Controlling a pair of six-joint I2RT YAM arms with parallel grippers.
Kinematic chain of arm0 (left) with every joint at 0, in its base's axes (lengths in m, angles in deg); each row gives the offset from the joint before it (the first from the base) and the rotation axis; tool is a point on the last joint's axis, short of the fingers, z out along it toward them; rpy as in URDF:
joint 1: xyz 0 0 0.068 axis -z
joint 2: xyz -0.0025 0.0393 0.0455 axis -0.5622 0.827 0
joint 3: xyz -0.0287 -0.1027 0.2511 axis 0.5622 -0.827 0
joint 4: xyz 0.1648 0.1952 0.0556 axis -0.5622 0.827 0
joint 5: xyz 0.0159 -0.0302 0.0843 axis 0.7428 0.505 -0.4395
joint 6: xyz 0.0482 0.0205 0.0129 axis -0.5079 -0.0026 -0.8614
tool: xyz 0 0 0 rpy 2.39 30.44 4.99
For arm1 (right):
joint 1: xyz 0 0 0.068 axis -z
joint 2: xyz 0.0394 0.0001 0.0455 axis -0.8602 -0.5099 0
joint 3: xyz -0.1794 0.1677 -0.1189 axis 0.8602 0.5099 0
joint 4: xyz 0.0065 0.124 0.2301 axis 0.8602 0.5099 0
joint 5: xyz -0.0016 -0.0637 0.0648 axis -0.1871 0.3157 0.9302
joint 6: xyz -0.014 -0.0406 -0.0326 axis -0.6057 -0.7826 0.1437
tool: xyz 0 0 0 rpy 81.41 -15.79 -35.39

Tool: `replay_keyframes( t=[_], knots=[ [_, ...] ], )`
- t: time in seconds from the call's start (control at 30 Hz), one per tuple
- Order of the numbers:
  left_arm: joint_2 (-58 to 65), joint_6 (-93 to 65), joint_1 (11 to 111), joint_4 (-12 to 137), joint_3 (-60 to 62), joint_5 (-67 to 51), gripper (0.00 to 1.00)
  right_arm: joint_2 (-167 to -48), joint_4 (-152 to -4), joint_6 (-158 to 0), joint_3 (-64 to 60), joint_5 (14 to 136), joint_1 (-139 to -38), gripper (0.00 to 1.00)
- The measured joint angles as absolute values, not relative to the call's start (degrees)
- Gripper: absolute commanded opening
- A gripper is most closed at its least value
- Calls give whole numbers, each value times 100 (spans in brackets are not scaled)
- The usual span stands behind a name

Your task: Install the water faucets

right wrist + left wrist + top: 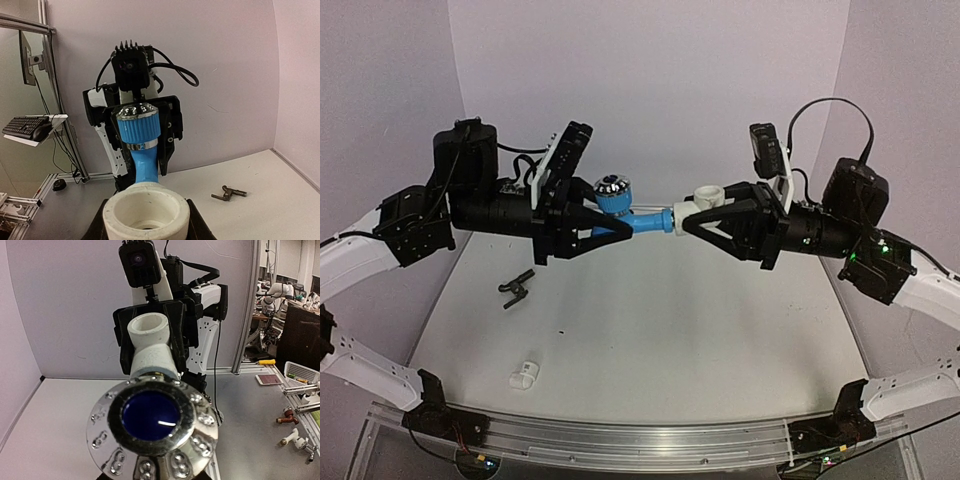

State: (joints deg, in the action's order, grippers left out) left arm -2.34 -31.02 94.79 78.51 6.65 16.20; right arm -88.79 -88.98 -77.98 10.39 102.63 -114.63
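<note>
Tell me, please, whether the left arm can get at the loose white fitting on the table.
Probably not yet: nothing blocks the loose white fitting, but the left gripper is shut on the blue faucet.

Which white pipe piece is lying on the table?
The small white fitting at the front left; the other fitting sits in the right pincer, on the blue tap.

Over the table (700, 340), the water faucet (618, 205) lies left of a pipe fitting (706, 204), touching it. Near the left edge lies a metal part (517, 290); before it, a second fitting (523, 375).
</note>
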Motion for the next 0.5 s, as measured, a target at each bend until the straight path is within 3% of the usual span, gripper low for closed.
replay_keyframes(
  t=[0.13,0.2,0.3,0.4,0.5],
  knots=[
    [-262,-3470,9503,7982,661,1480,0,-8903,-8920,-7709,1098,10276,-11458,0],
    [-264,-3520,9503,8004,654,1483,2,-8905,-8893,-7761,1100,10276,-11454,0],
    [-267,-3520,9503,8006,648,1487,24,-8905,-8867,-7857,1100,10278,-11456,0],
    [-267,-3489,9503,8006,648,1504,34,-8905,-8858,-7923,1100,10278,-11456,0],
    [-236,-3395,9505,8008,648,1649,37,-8916,-8817,-7995,1089,10339,-11463,0]
  ],
)
